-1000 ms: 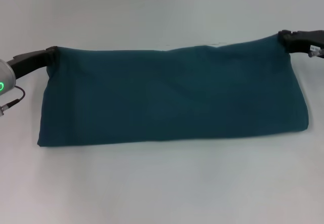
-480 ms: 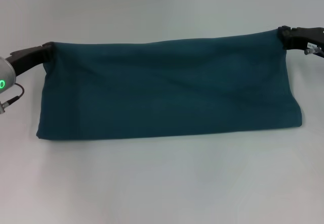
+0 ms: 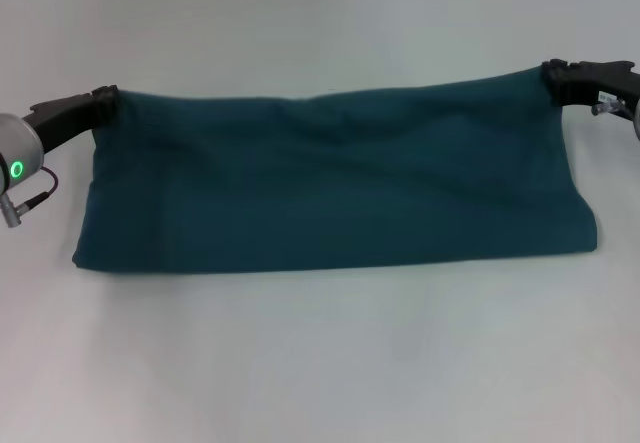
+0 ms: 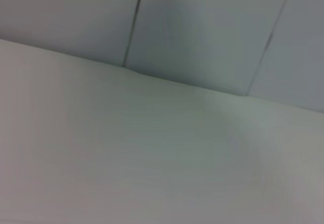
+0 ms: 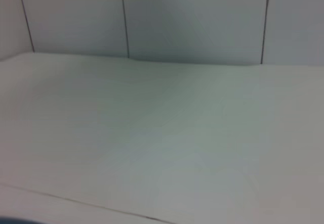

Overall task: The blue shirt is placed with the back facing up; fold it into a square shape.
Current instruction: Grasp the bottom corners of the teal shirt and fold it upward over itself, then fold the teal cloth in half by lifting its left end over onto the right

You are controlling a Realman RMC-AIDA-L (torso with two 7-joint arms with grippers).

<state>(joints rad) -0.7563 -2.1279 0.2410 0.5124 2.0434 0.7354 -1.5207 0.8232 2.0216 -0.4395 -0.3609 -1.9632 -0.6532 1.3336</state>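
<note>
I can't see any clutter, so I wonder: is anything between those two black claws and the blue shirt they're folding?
Nothing visible. The left gripper and right gripper each meet a far corner of the blue shirt, and only bare white table surrounds it.

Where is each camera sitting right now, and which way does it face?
Head view: on the head, looking down at the blue shirt on the table; left end effector and right end effector each grip a far corner.
Left wrist view: on the left wrist, facing across the table to the wall; no fingers show.
Right wrist view: on the right wrist, likewise; no fingers show.
Both wrist views share table and wall.
</note>
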